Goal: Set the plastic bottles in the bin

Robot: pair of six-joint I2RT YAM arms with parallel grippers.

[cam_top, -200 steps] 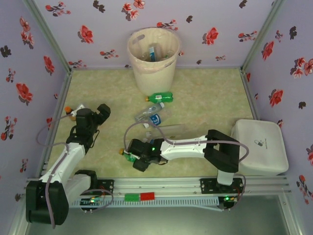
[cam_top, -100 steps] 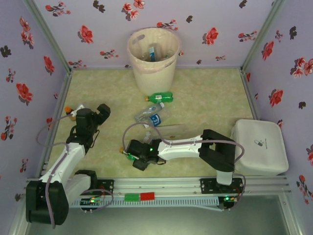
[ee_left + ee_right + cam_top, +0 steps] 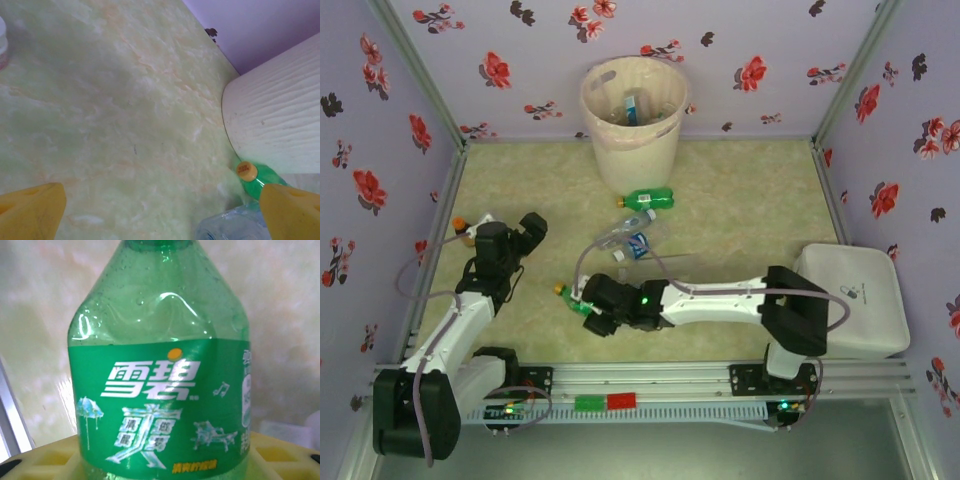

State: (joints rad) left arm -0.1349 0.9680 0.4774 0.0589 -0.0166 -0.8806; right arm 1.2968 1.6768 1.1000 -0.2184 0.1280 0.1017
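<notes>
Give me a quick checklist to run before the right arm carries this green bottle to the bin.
1. Right gripper closed on the green bottle: ok.
2. Bottle lifted off the table: cannot tell.
3. Bin mouth open, room inside: ok.
4. Straight path to the bin: not ok; clear bottles and a second green bottle lie between, so carry high.
5. Left gripper open, empty, off to the side: ok.

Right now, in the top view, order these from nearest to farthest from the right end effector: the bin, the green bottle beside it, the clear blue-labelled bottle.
1. clear blue-labelled bottle, mid-table, just beyond the right end effector.
2. green bottle, farther back, beside the bin.
3. bin, against the far wall.
</notes>
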